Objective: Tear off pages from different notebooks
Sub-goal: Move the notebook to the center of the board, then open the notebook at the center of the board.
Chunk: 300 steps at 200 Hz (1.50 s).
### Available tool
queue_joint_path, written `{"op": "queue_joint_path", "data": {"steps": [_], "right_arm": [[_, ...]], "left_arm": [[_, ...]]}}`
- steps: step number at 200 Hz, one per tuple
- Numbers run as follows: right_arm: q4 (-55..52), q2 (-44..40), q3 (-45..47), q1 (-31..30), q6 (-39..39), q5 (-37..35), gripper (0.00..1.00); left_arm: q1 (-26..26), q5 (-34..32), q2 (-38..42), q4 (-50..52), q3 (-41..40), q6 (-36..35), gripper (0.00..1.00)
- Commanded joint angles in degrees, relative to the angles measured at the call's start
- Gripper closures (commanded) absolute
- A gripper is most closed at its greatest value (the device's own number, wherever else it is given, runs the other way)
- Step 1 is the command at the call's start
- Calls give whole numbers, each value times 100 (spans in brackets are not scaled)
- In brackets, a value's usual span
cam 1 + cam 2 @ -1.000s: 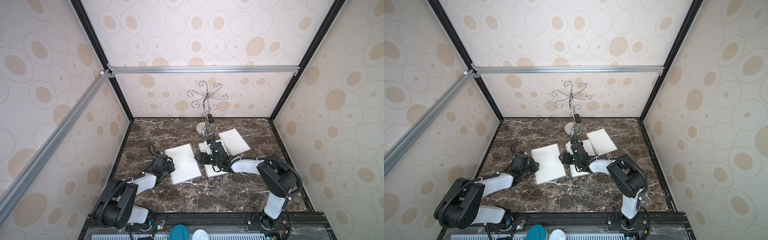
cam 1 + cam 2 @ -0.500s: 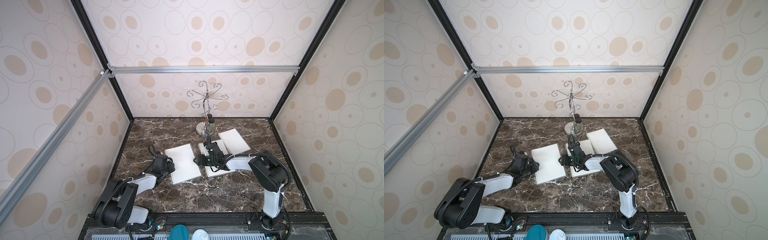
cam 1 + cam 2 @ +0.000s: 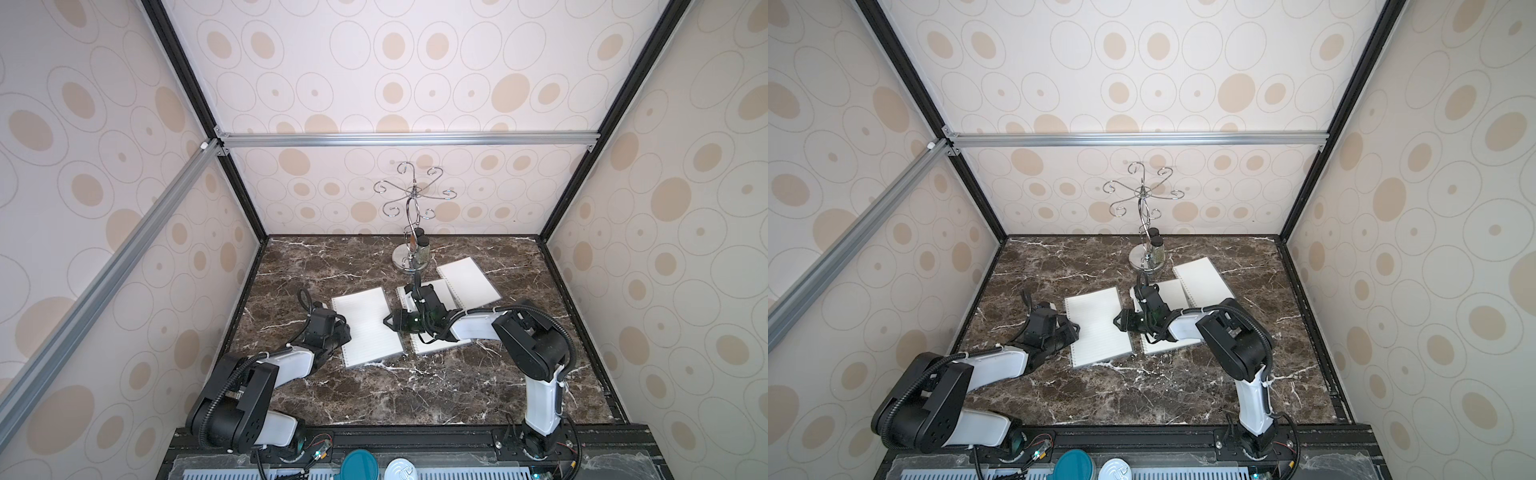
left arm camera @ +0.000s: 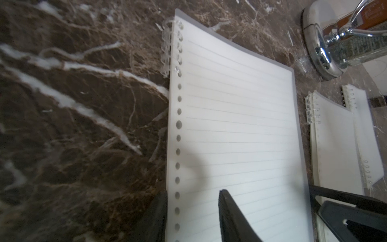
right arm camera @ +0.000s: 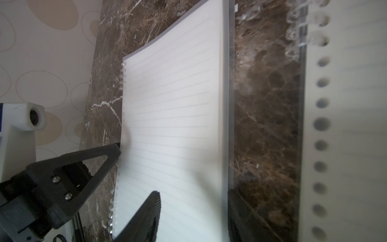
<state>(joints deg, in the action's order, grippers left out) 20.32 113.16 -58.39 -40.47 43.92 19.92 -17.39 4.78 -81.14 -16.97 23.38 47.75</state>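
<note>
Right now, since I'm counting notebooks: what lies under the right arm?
The middle notebook: its near and far ends show; the right arm covers its centre, hiding anything there.

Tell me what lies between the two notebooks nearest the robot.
A bare strip of marble table, with a right gripper finger in it; right wrist view.

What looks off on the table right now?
A small clear fragment lies loose on the marble beside the stand; possibly a broken binding loop. The far notebook sits askew against the middle notebook. No spills visible.
</note>
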Motion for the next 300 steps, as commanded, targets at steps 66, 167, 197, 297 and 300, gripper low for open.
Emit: {"op": "queue_joint_path", "data": {"steps": [66, 167, 197, 297, 300], "right_arm": [[607, -680, 370, -20, 515, 243, 47], [755, -877, 390, -59, 609, 347, 48], [790, -1004, 385, -84, 592, 302, 49], [856, -1383, 639, -295, 336, -16, 61], [872, -1392, 644, -305, 330, -27, 62]], "left_arm": [[-159, 165, -404, 870, -184, -13, 59], [-186, -200, -149, 1501, 81, -72, 57], [-186, -722, 386, 2344, 502, -132, 48], [-97, -1189, 675, 4135, 3697, -810, 41], [-105, -1167, 618, 4146, 3793, -836, 41]]}}
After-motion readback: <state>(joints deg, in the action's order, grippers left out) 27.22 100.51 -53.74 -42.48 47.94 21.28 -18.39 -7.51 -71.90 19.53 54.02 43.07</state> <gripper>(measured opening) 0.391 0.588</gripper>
